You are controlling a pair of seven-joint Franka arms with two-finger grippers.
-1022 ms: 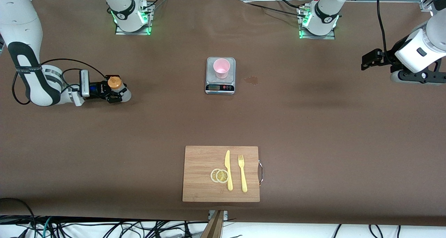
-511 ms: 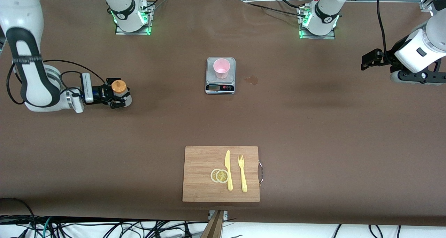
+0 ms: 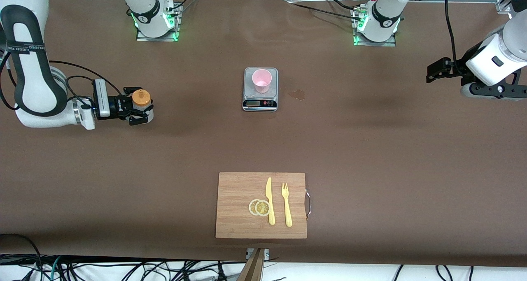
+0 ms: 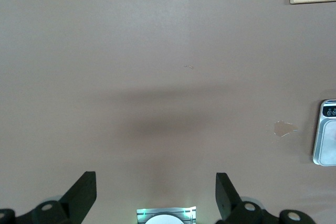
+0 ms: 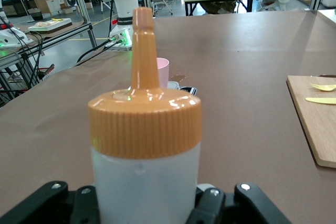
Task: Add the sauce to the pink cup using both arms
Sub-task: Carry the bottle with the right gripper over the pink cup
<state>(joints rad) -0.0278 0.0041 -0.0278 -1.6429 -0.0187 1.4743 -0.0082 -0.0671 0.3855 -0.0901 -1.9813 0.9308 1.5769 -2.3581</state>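
Note:
The sauce [image 3: 141,97], a whitish squeeze bottle with an orange cap and nozzle, stands upright in my right gripper [image 3: 140,107], which is shut on its body well above the table at the right arm's end. In the right wrist view the sauce [image 5: 145,129] fills the middle, the right gripper [image 5: 147,205] clamps its lower body, and the pink cup [image 5: 163,72] shows past the nozzle. The pink cup [image 3: 262,80] sits on a small kitchen scale [image 3: 260,104] mid-table. My left gripper [image 3: 433,71] waits open over the left arm's end, and the left gripper [image 4: 155,184] holds nothing.
A small wet stain [image 3: 297,94] lies beside the scale toward the left arm's end. A wooden cutting board [image 3: 239,190] with a yellow knife [image 3: 269,200], a fork [image 3: 286,205] and two lemon slices [image 3: 259,207] lies near the front camera's edge.
The right gripper has carried the sauce a little toward the scale and brought it more upright, while its forearm swung. The left arm has not moved.

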